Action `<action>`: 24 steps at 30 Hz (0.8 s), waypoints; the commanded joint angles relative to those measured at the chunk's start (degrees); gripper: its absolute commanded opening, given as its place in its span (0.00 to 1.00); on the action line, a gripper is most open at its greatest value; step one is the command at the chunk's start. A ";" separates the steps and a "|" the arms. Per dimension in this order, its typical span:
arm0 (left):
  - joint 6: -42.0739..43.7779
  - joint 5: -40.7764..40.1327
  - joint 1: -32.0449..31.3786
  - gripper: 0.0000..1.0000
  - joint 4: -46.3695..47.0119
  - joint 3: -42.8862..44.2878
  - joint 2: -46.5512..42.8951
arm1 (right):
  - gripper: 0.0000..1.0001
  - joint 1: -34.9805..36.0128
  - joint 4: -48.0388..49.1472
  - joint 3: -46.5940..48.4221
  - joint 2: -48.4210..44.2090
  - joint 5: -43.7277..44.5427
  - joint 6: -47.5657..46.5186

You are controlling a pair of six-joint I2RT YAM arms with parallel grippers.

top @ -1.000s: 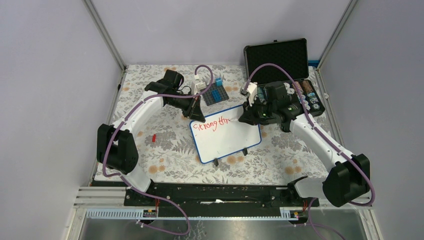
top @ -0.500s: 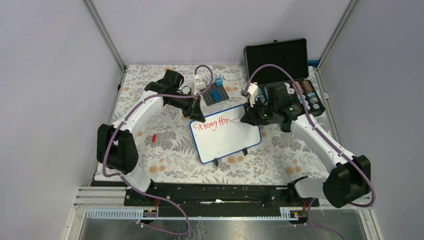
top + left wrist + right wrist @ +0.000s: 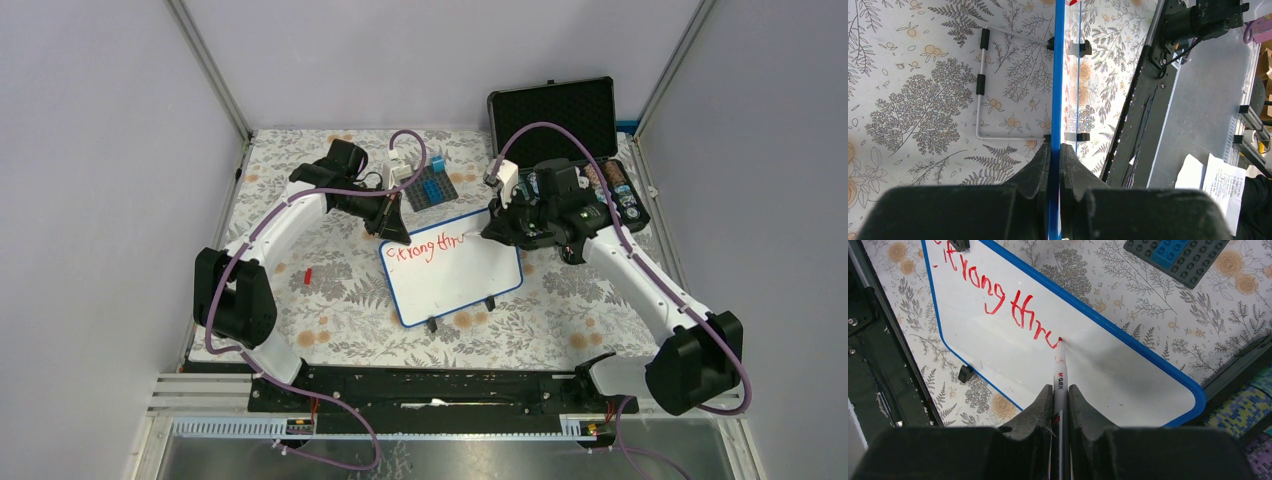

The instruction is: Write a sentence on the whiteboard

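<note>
figure: writing in progress, seen from above and from both wrists. the whiteboard [image 3: 455, 285] stands propped on its wire stand [image 3: 979, 90] near the middle of the flowered table [image 3: 330, 300], between the two arms. the left gripper [image 3: 1054, 148] has its jaws clamped on the board's blue rim at the far left corner, steadying it. the right gripper [image 3: 1060, 390] has its jaws closed on a red marker [image 3: 1060, 371]. the marker's tip touches the white face at the end of a line of red writing [image 3: 998, 295] that runs along the upper edge.

risks, as judged from this arrangement:
- the tip sits close to the upper rim, so a stroke carried further up is likely to run onto the blue frame or off the board.
- the room left towards the right corner is limited, so a long sentence may not fit on this line.
- too much push through the marker could tip or slide the propped board, or twist it in the left jaws; too little would break the stroke.
- the marker may slip back or turn in the jaws under pressure.
- the right wrist works just beside the open black case [image 3: 552, 110], which a wide sweep could strike.
</note>
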 commanded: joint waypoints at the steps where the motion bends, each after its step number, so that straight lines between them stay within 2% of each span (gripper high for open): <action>1: 1.49 -2.32 -0.23 0.00 1.89 -0.12 -0.14 | 0.00 -0.25 1.16 2.49 0.71 -1.09 0.71; 24: 1.49 -2.41 -0.23 0.00 1.93 -0.14 0.01 | 0.00 2.31 1.39 2.26 0.16 -1.69 1.24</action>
